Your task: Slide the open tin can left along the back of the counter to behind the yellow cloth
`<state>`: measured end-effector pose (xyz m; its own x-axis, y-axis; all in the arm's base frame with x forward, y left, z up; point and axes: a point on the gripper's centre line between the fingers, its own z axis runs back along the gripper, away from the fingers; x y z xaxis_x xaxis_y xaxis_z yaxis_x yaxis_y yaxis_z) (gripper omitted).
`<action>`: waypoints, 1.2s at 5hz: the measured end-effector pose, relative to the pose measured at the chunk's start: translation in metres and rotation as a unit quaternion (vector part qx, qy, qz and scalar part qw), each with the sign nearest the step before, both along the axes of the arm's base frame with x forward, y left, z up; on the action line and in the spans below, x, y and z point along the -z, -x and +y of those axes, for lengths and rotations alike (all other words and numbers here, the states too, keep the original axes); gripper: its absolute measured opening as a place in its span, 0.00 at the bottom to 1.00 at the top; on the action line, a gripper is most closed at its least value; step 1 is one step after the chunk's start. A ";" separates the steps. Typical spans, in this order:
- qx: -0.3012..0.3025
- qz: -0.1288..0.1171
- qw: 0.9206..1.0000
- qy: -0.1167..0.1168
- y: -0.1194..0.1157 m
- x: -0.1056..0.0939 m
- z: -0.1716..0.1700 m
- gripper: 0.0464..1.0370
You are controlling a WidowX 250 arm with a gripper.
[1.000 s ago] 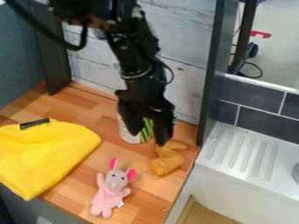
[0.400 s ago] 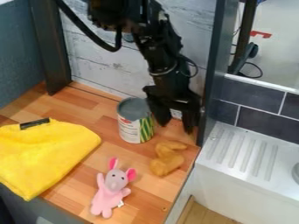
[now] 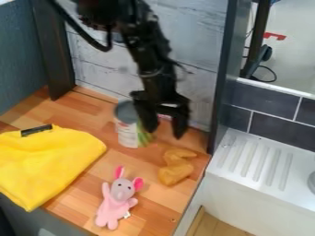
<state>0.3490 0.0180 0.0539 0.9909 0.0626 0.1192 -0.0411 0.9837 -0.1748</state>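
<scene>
Your spread, empty gripper (image 3: 164,132) at frame centre could topple the can (image 3: 127,134) if you sweep leftward.

No text, number, brand or sign can be made out; on the can (image 3: 128,133), faint markings are seen on the label, but they are too blurred to be read.
</scene>
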 end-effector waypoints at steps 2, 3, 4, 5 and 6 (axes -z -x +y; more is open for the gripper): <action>-0.037 0.008 0.999 -0.014 -0.007 0.007 0.055 0.96; -0.026 0.018 0.999 -0.024 -0.012 -0.011 0.068 0.96; -0.039 0.048 0.998 -0.020 -0.008 -0.020 0.086 0.96; -0.059 0.057 0.996 -0.028 -0.006 -0.022 0.117 0.96; -0.042 0.062 0.997 -0.026 0.003 -0.020 0.117 0.96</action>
